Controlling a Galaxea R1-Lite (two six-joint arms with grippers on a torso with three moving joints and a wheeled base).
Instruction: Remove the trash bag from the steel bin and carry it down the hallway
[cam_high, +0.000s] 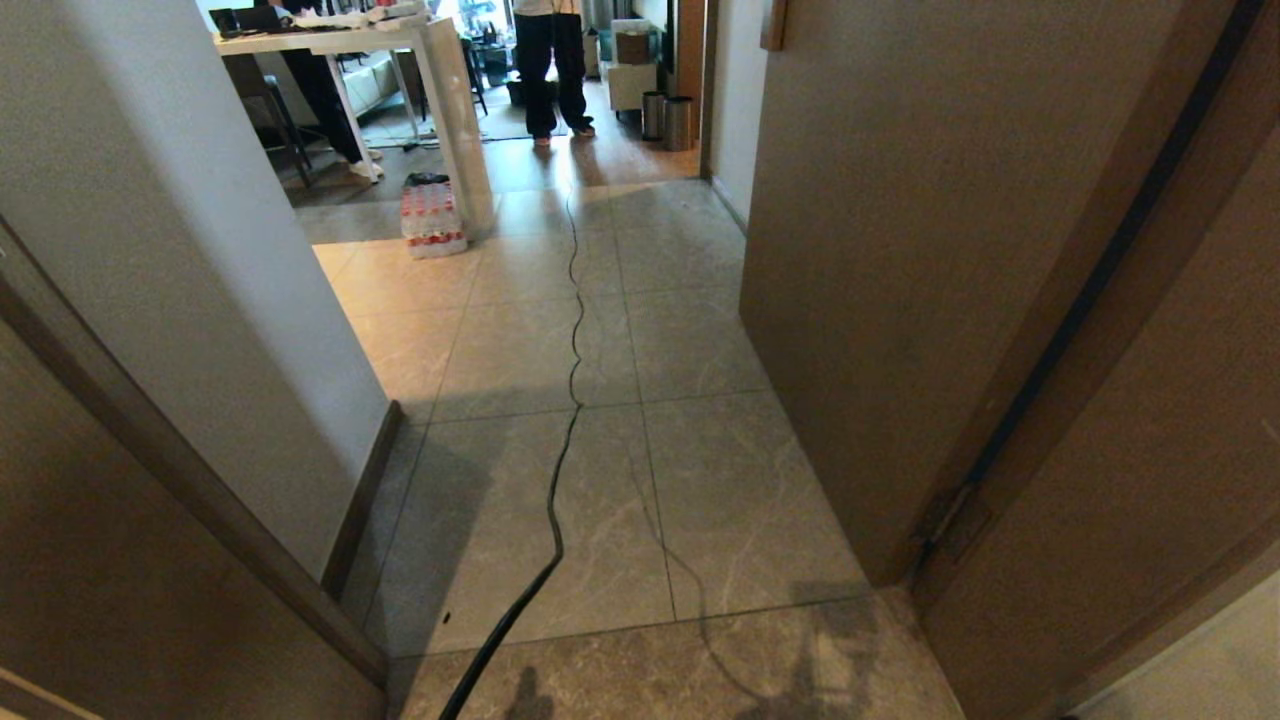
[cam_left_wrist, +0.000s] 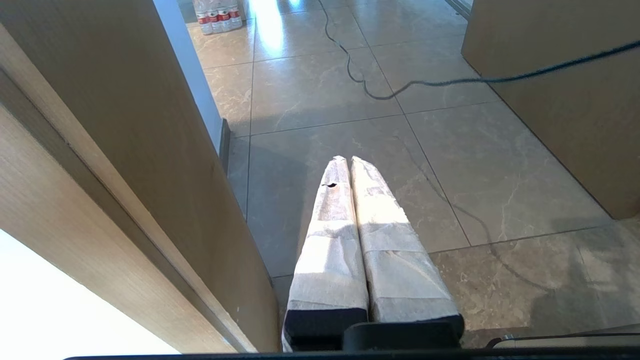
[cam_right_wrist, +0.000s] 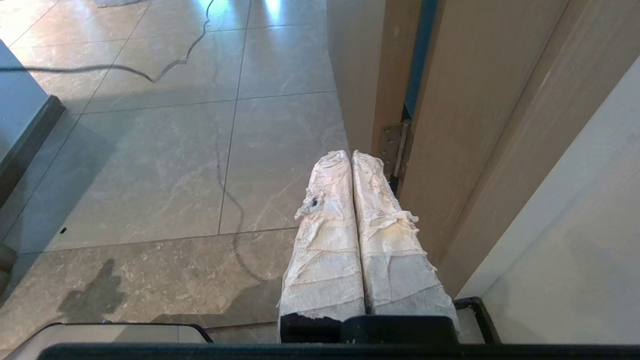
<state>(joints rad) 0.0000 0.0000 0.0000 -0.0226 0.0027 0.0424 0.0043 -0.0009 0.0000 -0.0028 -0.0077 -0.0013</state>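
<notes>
Fingers of the left gripper (cam_left_wrist: 351, 162), wrapped in white crinkled tape, press together with nothing between them, pointing down over the grey-beige stone floor tiles of the hallway (cam_left_wrist: 320, 85). Just beside them, toward the left of the left wrist frame, stands a brown wooden door frame (cam_left_wrist: 125, 165). The right gripper (cam_right_wrist: 351, 156) shows the same taped fingers, likewise closed on nothing, hanging over the tiles close to a brown wooden door with a metal hinge (cam_right_wrist: 392, 145) at the middle right of the right wrist frame. Neither arm appears in the head view.

A thin black cable (cam_high: 570, 400) snakes along the floor from the bottom centre of the head frame up toward the top centre. Near the upper left, a shrink-wrapped pack of bottles with red labels (cam_high: 432, 220) sits on the floor against the leg of a white bench (cam_high: 440, 90). A person in dark trousers (cam_high: 555, 65) stands at the top centre. Beside that person, at the far end in the upper middle, two small cylindrical steel bins (cam_high: 668, 118) with dark rims stand side by side against the wall; which one is the steel bin of the task cannot be told, and any trash bag in them is too small to see.
</notes>
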